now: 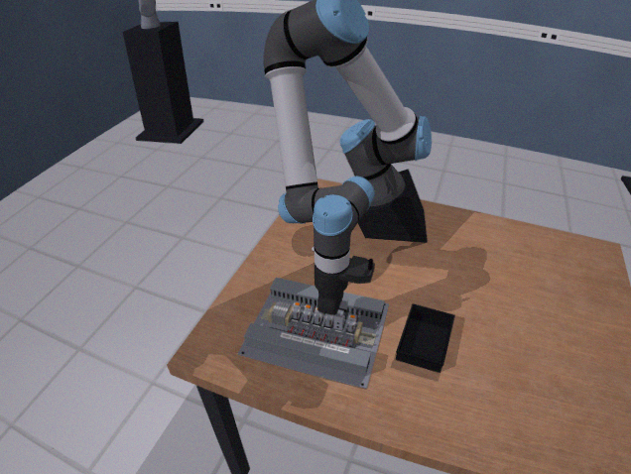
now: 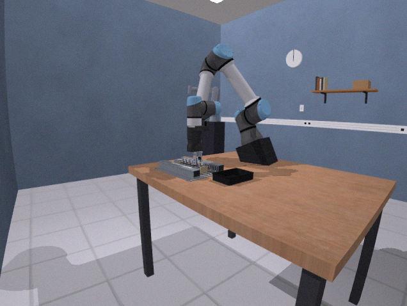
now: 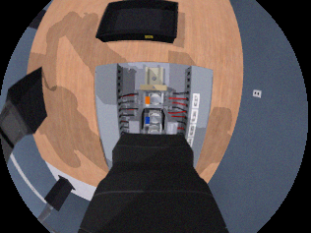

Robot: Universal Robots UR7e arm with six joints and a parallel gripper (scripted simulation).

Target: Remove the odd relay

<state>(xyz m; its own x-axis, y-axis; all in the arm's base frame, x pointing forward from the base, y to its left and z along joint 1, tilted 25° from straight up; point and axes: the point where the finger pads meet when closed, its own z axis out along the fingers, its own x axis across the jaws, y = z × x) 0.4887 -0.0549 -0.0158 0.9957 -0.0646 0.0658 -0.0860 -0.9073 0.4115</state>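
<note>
The grey relay panel (image 1: 301, 365) (image 2: 179, 169) (image 3: 104, 97) appears flat on the table. The relay with the blue button (image 3: 148, 120) is second from the panel end nearest the tray. My gripper (image 1: 336, 316) (image 2: 197, 157) (image 3: 153, 115) points down over the row and is shut on this relay, one finger on each side. Whether its base is still in the socket is hidden. An orange-button relay (image 1: 351, 322) (image 3: 155, 99) sits at the row's end beside it. Other relays stand on its other side, partly hidden by my gripper. The black parts tray (image 1: 419, 361) (image 2: 224, 179) (image 3: 137, 37) looks empty.
Grey slotted wiring ducts (image 1: 364, 307) (image 2: 214, 166) run along both sides of the relay row. Red and dark wires (image 3: 177, 98) lie close beside the relays. The tray stands just off the panel's end. The table's front edge (image 1: 275, 410) is near the panel.
</note>
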